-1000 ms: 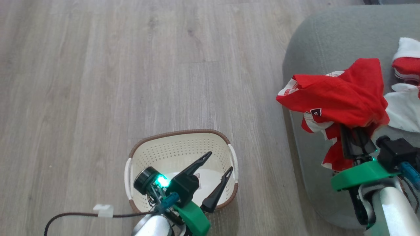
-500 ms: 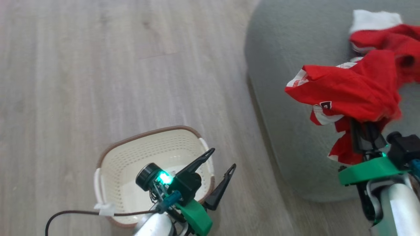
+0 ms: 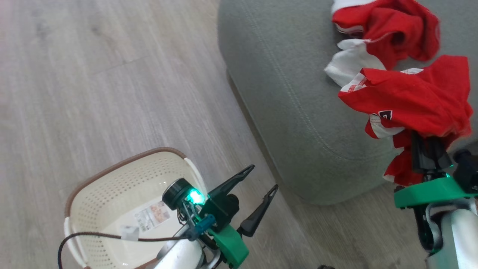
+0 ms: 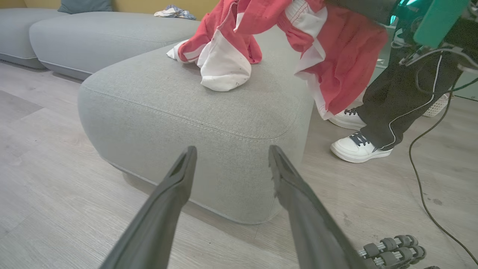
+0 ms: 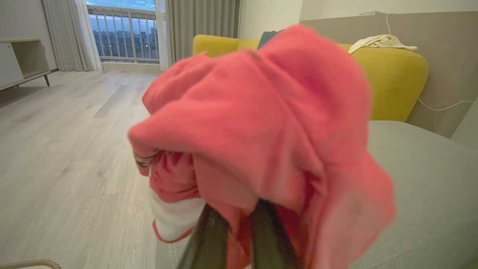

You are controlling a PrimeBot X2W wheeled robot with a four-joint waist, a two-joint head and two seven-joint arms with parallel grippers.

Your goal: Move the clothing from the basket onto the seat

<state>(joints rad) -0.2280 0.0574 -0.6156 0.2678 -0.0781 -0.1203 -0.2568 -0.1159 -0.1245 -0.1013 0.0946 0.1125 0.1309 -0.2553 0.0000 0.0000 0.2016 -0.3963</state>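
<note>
My right gripper (image 3: 427,149) is shut on a red and white piece of clothing (image 3: 410,101), which drapes over its fingers (image 5: 209,235) and hangs above the near edge of the grey-green seat (image 3: 283,74). A second red and white garment (image 3: 388,30) lies crumpled on the seat; the left wrist view shows that lying garment (image 4: 224,67) and the hanging one (image 4: 336,63). The cream basket (image 3: 123,183) stands on the floor at lower left with just a paper label inside. Beside the basket, my left gripper (image 3: 263,177) is open and holds nothing, its fingers pointing at the seat's corner (image 4: 186,97).
A person's dark trouser legs and white shoes (image 4: 358,147) stand on the floor by the seat's far side, with a black cable (image 4: 422,179) trailing nearby. A yellow sofa (image 5: 392,74) sits behind the seat. Wood floor stretches to the left.
The head camera has swung round, so the basket and seat slide left in the picture and more of the seat shows. The right gripper keeps its hold on the garment.
</note>
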